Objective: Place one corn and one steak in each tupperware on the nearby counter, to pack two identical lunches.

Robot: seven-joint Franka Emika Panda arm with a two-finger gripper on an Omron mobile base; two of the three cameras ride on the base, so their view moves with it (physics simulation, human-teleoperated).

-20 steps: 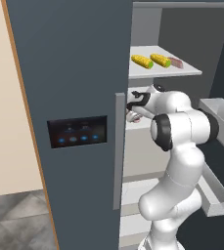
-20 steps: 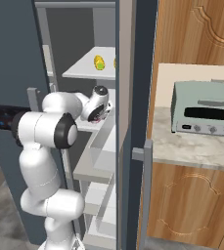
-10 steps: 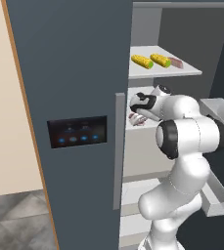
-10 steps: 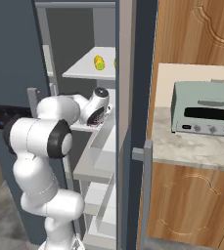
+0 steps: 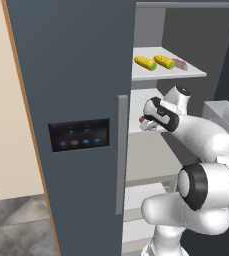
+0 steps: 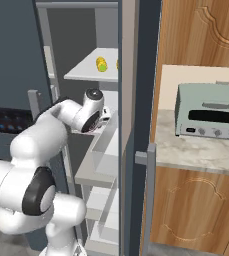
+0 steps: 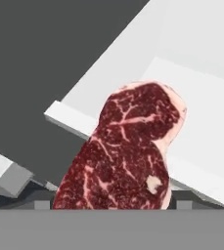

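- Gripper (image 5: 144, 121), at the end of the white arm, reaches into the open fridge at the middle shelf (image 5: 145, 111), seen near the centre of the left base view; its jaws are closed on a steak.
- Seen from the hand camera, a dark red steak (image 7: 128, 151) with pale marbling sits very close to the lens, running from the centre down to 6 o'clock, held between the jaws in front of a white shelf surface.
- On the left base camera, a small patch of red shows right at the gripper tip.
- On the upper shelf (image 5: 186, 73), toward 1 o'clock from the gripper in the left base view, two yellow corn cobs (image 5: 145, 63) lie side by side, with a second steak (image 5: 179, 65) just beside them at 3 o'clock.
- On the right base camera, one corn cob shows on that upper shelf, at 12 o'clock from the gripper.
- Fridge door (image 5: 71, 100), dark grey with a small lit panel, stands at 9 o'clock of the opening.
- Pale-green toaster oven (image 6: 209, 111) rests on the beige marbled counter (image 6: 196, 153), at 3 o'clock of the fridge in the right base view.
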